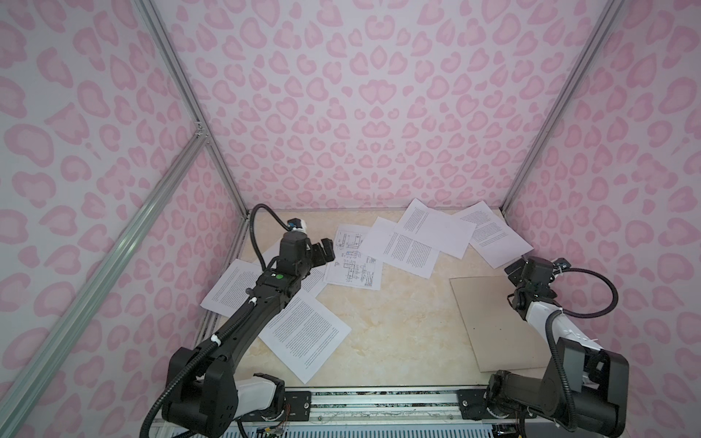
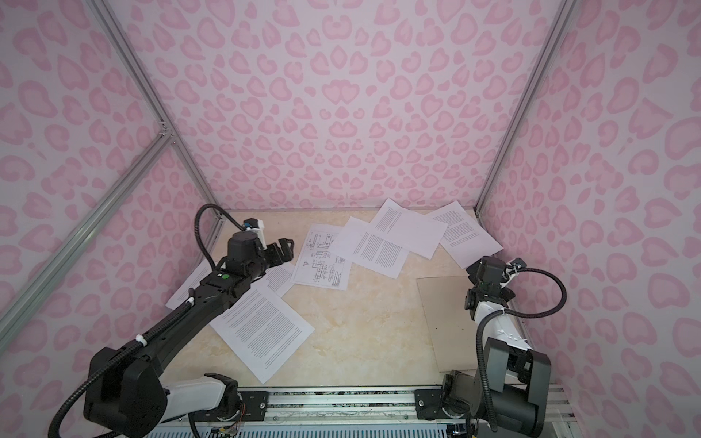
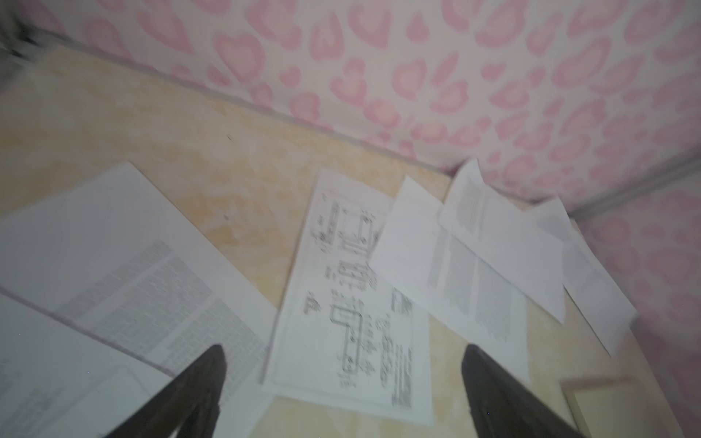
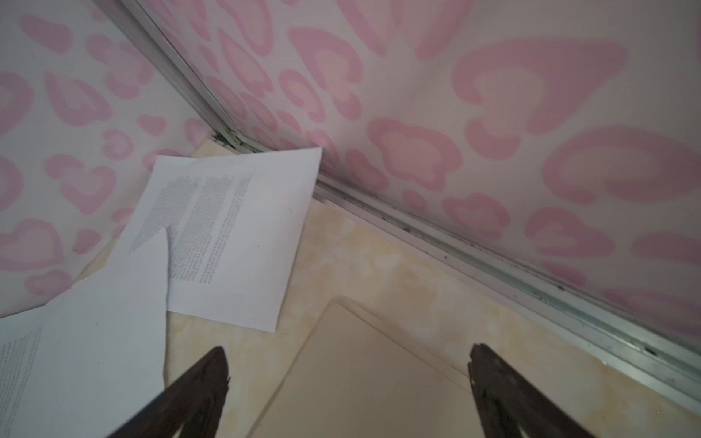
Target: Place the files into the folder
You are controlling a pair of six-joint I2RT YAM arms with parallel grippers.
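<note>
Our left gripper (image 3: 343, 356) hovers over the line-drawing sheet (image 1: 352, 261), jaws spread wide and nothing between them. It is not yet lined up to collect a first page. The left wrist view is blurred, so we can't tell how near the paper it is.

Across the table (image 1: 398, 333), the right gripper (image 4: 349, 358) hangs over the far corner of the folder (image 1: 493, 322), jaws also wide apart and empty, likely placed there to lift the cover.

The folder lies flat and closed on the right side, plain grey-beige card, and no clip shows.

The files (image 2: 261, 330) are loose white sheets overlapping along the back and left of the table. Most are dense with print, and none is in the folder yet.
</note>
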